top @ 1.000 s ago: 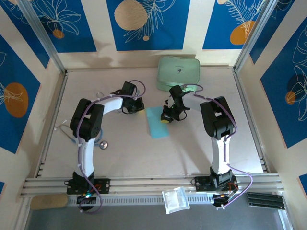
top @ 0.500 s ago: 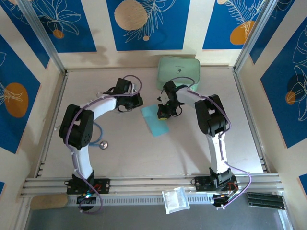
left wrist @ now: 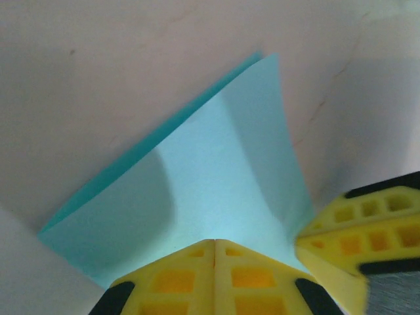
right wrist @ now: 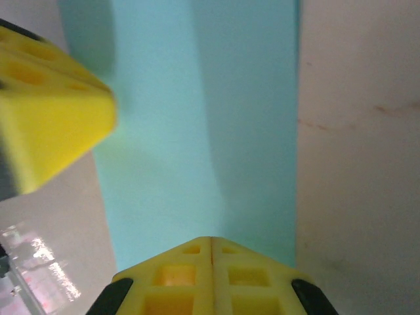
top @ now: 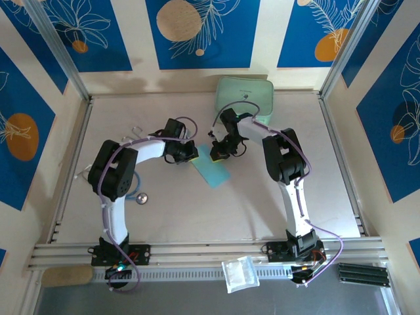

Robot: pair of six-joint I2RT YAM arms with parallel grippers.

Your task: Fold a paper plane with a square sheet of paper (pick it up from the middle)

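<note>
Where the table (top: 328,184) meets the aluminium rail (top: 197,252) at its near edge, a small clear plastic bag (top: 239,273) lies between the two arm bases. A little farther in, a small round metal piece (top: 142,197) rests just beside the left arm. Past that, near the middle of the table, lies the sky-blue sheet of paper (top: 215,176), folded into a long strip and turned at a slant, its far end between the two claws. The left gripper (top: 191,155) comes down at that end from the left, and the right gripper (top: 215,155) from the right, so the two stand close together over the paper. In the left wrist view the left gripper (left wrist: 214,244) has its yellow fingers pressed together with only a thin seam between them. The sheet of paper (left wrist: 223,190) spreads out from under their tips in two layers, the lower one showing as a darker edge, and a yellow finger of the right gripper sits at its right corner. In the right wrist view the right gripper (right wrist: 211,241) is likewise fully closed over the strip (right wrist: 216,125). The right claw most likely has paper pinched between its fingers; whether the left one does too cannot be told. At the far edge, well apart from the paper, sits the mint-green case (top: 245,97).
</note>
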